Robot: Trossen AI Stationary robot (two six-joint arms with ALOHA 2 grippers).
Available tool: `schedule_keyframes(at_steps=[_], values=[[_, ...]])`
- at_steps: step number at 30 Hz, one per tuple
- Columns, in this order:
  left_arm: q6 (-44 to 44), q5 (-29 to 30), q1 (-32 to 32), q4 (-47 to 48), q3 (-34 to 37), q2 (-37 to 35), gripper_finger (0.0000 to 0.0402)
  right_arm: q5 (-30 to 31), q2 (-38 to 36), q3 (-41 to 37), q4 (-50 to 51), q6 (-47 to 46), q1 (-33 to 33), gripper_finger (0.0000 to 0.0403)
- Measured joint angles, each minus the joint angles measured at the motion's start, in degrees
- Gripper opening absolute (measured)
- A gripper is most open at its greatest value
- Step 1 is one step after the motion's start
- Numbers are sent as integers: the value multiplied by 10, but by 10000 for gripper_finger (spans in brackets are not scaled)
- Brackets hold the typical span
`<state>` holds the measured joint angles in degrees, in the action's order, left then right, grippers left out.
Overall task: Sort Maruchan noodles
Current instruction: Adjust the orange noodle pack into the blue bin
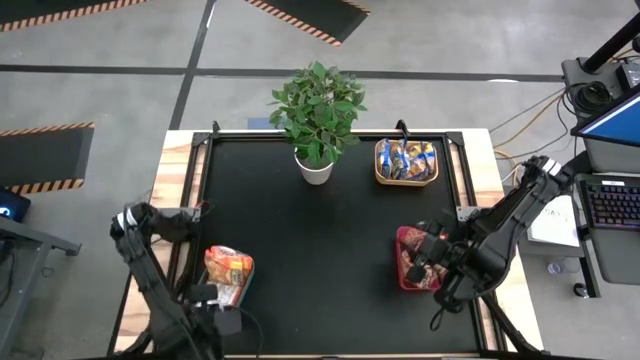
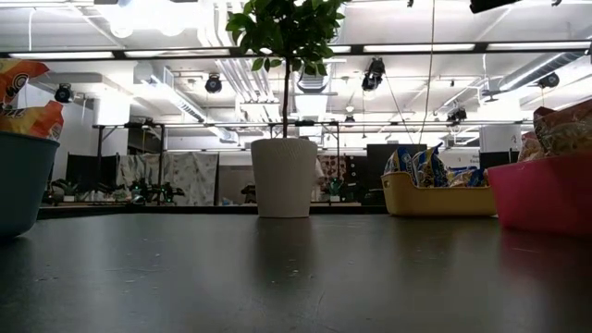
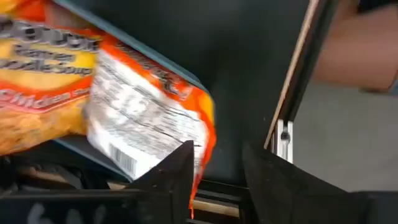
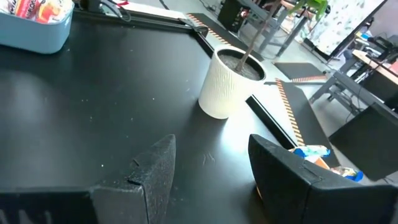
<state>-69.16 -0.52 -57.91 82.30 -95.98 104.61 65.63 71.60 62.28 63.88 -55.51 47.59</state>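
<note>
Orange Maruchan packets (image 1: pixel 229 268) lie in a grey-blue bin (image 1: pixel 243 290) at the near left; one packet (image 3: pixel 149 118) hangs over the bin's rim (image 3: pixel 155 65). My left gripper (image 3: pixel 217 171) is open just near of this bin, also seen in the high view (image 1: pixel 215 298). Red-pink packets (image 1: pixel 408 262) lie in a red bin (image 1: pixel 399 240) at the right. My right gripper (image 4: pixel 211 168) is open and empty over that bin, also seen in the high view (image 1: pixel 422 262). Blue-and-yellow packets (image 1: pixel 405 158) fill a yellow bin (image 1: pixel 380 178) at the far right. My left gripper's fingers stand open, and the overhanging orange packet's lower corner (image 3: pixel 202 152) lies right beside one finger (image 3: pixel 177 171). I cannot tell whether they touch. That corner shows between the two fingers.
A potted plant in a white pot (image 1: pixel 314 168) stands at the far middle of the black table (image 1: pixel 320 260). The table's middle is bare between the bins. A monitor and keyboard (image 1: pixel 610 200) stand off the table's right side.
</note>
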Motion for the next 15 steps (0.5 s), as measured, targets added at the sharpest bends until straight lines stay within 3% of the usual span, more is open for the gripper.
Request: schedule_keyframes(at_steps=[7, 15], values=[[13, 11, -35, 15, -10, 51, 161, 0, 13, 0, -1, 0, 0, 194], [-11, 31, -55, 60, -7, 64, 162, 0, 13, 0, -14, 0, 0, 194]])
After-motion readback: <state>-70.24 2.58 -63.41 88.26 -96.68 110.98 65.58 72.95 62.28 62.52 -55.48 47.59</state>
